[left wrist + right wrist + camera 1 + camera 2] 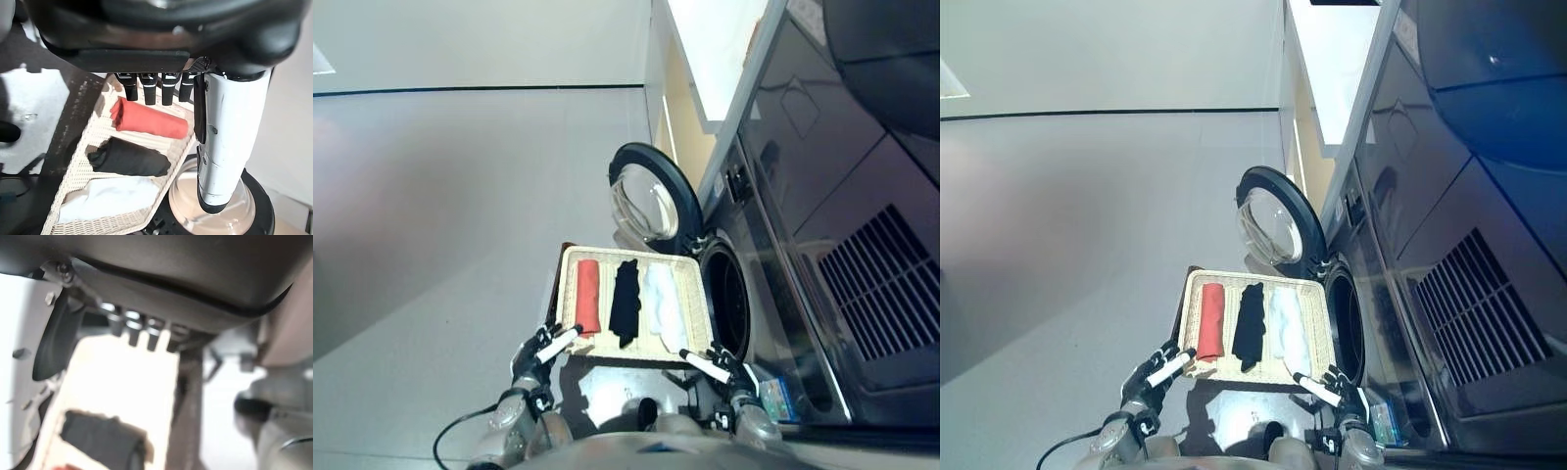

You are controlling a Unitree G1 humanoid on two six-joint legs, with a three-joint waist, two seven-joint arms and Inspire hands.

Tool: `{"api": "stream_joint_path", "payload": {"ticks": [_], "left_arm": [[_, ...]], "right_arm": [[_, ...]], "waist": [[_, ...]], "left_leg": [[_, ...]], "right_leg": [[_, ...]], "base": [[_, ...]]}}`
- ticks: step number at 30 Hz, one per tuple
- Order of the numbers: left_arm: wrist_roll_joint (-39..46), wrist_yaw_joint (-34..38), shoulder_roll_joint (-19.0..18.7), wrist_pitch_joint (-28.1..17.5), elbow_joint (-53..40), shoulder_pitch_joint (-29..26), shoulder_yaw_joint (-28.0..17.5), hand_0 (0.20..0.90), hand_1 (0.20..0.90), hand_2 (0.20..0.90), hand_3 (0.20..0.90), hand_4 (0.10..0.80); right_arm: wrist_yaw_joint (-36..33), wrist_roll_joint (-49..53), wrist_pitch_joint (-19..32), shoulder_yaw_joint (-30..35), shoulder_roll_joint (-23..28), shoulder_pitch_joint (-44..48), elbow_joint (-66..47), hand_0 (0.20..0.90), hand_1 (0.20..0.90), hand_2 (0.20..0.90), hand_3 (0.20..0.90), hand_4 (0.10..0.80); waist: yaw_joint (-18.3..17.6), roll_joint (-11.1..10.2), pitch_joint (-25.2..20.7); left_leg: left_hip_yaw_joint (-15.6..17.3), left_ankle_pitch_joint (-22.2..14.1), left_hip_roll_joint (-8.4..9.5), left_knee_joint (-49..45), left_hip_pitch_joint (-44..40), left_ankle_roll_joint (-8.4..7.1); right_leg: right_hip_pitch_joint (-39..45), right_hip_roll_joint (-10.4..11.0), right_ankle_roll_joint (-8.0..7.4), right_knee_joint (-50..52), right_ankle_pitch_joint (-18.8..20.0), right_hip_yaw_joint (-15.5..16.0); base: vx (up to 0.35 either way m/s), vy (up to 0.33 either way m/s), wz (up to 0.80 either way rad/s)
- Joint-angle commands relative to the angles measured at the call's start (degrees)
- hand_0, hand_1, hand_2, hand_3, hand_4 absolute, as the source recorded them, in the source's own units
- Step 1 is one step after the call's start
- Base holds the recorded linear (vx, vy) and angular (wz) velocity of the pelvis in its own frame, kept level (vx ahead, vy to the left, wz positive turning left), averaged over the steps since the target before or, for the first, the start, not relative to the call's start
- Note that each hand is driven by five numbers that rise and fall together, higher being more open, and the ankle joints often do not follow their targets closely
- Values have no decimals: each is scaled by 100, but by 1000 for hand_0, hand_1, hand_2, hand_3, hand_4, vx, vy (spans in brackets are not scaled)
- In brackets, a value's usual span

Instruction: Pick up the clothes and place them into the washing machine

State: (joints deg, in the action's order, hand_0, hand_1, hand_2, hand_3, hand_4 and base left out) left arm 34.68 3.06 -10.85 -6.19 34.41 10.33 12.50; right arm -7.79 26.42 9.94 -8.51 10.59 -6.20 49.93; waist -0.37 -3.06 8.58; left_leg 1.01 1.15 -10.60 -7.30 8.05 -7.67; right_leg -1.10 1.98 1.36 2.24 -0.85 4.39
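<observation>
A shallow woven tray (570, 294), pale cream, sits on a low dark stand (556, 284) directly in front of the washing machine (773, 245), whose round door (651, 196) stands swung open beyond the tray's far edge, with the dark drum opening (729, 294) just off the tray's right edge. Three folded pieces of clothing lie side by side in the tray, running from its near edge toward its far edge: a red roll (587, 297) by the left edge, a black garment (626, 301) in the middle, and a white garment (665, 302) by the right edge, each close to its neighbour but with strips of weave showing between them. The left hand (540, 352) hovers at the tray's near left corner, its fingers (146, 90) relaxed and hanging straight, holding nothing, with its white-covered thumb (225, 147) pointing toward the red roll; the fingertips sit just above the roll's near end without clear contact. The right hand (729, 370) is at the tray's near right corner, released as well, its short fingers (152, 335) straight over the tray and its white thumb (703, 363) reaching along the near edge. All three garments are in the tray and none in the drum. A small blue label is stuck on the machine's front, near the right hand.
</observation>
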Motion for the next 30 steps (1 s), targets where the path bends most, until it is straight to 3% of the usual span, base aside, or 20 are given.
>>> {"api": "stream_joint_path", "payload": {"ticks": [1,6,8,9,11,16,17,18,22,26,30], "left_arm": [[28,-4,-183,-332,-474,-61,-181,900,900,900,900,800],[18,-14,-184,-374,-476,-60,-167,900,900,900,900,800],[50,20,-219,-411,-486,-133,-188,900,900,900,900,800],[50,20,-222,-411,-487,-132,-189,900,900,900,900,800],[89,58,-278,-447,-546,-152,-254,900,900,900,900,800],[66,109,-318,-497,-540,-204,-257,900,900,900,900,800],[69,120,-339,-473,-548,-233,-253,900,900,900,900,800],[69,121,-339,-473,-548,-234,-254,900,900,900,900,800],[0,101,-410,-404,-646,-157,-324,900,900,900,900,800],[-13,85,-433,-388,-679,-116,-395,900,900,900,900,800],[24,95,-418,-418,-702,-137,-428,900,900,900,900,800]], "right_arm": [[-259,69,455,398,589,107,-320,900,900,900,900,800],[-227,83,440,442,490,66,-266,900,900,900,900,800],[-221,110,401,460,402,184,-135,900,900,900,900,800],[-222,110,400,459,400,184,-136,900,900,900,900,800],[-201,21,375,369,380,293,-176,900,900,900,900,800],[-171,-21,336,287,308,385,-240,900,900,900,900,800],[-179,-59,307,267,295,440,-198,900,900,900,900,800],[-179,-59,308,267,295,442,-197,900,900,900,900,800],[-184,-79,290,288,309,436,-425,900,900,900,900,800],[-190,-83,267,316,286,384,-449,900,900,900,900,800],[-205,-67,261,376,322,445,-432,900,900,900,900,800]], "waist": [[163,134,39],[158,133,-169],[182,78,-300],[189,71,-302],[205,30,-363],[206,-34,-456],[211,-30,-468],[216,-33,-466],[99,92,-307],[39,122,-272],[-87,72,-163]], "left_leg": [[94,1251,74,557,598,150],[276,976,281,390,501,290],[332,651,465,150,497,451],[343,641,469,141,499,455],[496,492,609,76,460,566],[645,257,821,66,374,706],[679,38,971,11,235,856],[685,32,973,7,234,860],[652,-149,1086,124,-277,1116],[638,-251,1062,160,-475,1106],[459,-418,1001,163,-636,912]], "right_leg": [[799,47,-590,64,-337,-110],[1125,315,-723,-10,-547,-238],[1126,606,-903,88,-451,-334],[1122,614,-908,91,-455,-343],[1044,827,-1048,215,-183,-439],[922,1107,-1217,319,306,-485],[695,1281,-1282,837,738,-435],[691,1285,-1286,845,733,-443],[227,1376,-1093,1940,1332,-285],[72,1529,-1061,1866,1204,6],[-236,1679,-1159,774,930,205]], "base": [[276,117,-1],[207,152,-61],[230,180,-82],[225,190,-47],[157,169,-34],[127,169,-21],[96,158,-6],[128,219,-12],[86,178,-12],[87,47,5],[120,-95,-4]]}}
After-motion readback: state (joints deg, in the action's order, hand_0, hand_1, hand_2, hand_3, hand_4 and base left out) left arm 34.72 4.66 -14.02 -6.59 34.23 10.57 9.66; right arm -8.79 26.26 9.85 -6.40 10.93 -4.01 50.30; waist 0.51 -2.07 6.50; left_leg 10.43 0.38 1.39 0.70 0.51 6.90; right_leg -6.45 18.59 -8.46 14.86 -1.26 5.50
